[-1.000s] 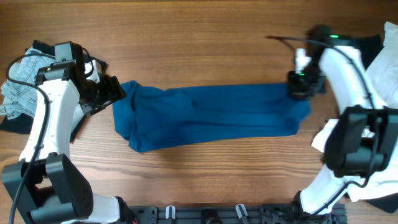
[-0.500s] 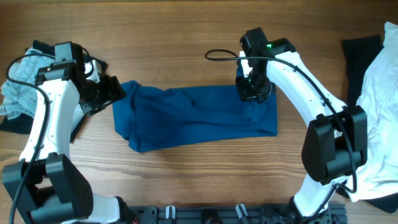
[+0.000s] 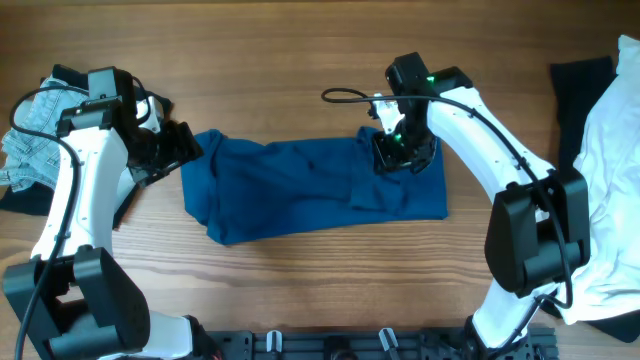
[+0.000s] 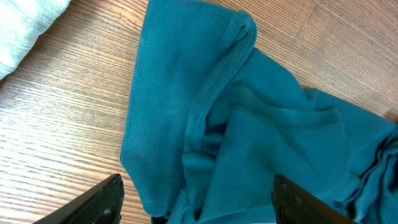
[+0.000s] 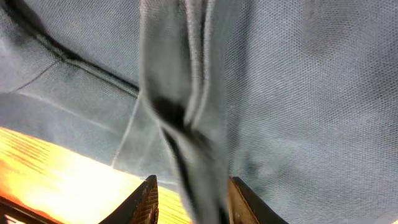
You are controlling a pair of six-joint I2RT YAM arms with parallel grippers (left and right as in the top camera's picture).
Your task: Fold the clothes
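The deep-blue shirt (image 3: 300, 190) lies as a long band across the middle of the table, its right end folded back over itself. My left gripper (image 3: 180, 145) is open at the shirt's left end; in the left wrist view its fingers (image 4: 199, 202) stand wide apart with bunched blue cloth (image 4: 249, 124) between them. My right gripper (image 3: 395, 150) is part open at a fold of the shirt (image 5: 280, 93) above its right part, with cloth between the fingers (image 5: 193, 199).
Pale denim shorts (image 3: 30, 140) lie at the far left over a black garment (image 3: 20, 200), and also show in the left wrist view (image 4: 25, 25). A white garment (image 3: 610, 140) and a black one (image 3: 575, 85) lie at the right edge.
My right gripper has carried the shirt's right end leftward over the shirt, so the band is shorter. The left arm has not moved.
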